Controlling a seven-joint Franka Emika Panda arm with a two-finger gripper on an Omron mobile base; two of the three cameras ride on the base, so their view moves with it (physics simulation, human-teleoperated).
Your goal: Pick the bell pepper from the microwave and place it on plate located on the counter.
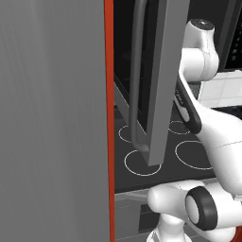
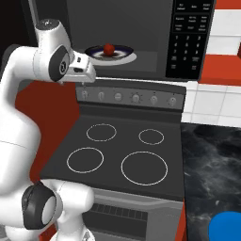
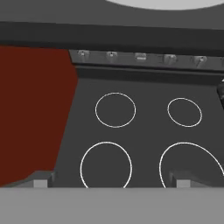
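The microwave (image 2: pixel 141 28) stands open above the stove, its keypad panel (image 2: pixel 190 37) on the right. Its grey door (image 1: pixel 158 80) with the curved bar handle (image 1: pixel 136 71) is swung out toward me. Inside, the small red bell pepper (image 2: pixel 109 49) rests on a white and blue dish (image 2: pixel 123 56). My gripper (image 3: pixel 110 180) is open and holds nothing; its fingertips (image 3: pixel 41 180) stand wide apart, aimed down over the stove. The hand (image 2: pixel 81 68) hovers just left of and below the pepper, outside the opening. The blue plate (image 2: pixel 227 227) lies on the black counter (image 2: pixel 212 160) at the lower right.
The black stove (image 2: pixel 117 150) with white ring burners (image 3: pixel 115 110) lies under the microwave, a row of knobs (image 2: pixel 135 98) along its back. A tall grey panel (image 1: pixel 52 118) with a red edge walls off the left. White tiles (image 2: pixel 214 101) back the counter.
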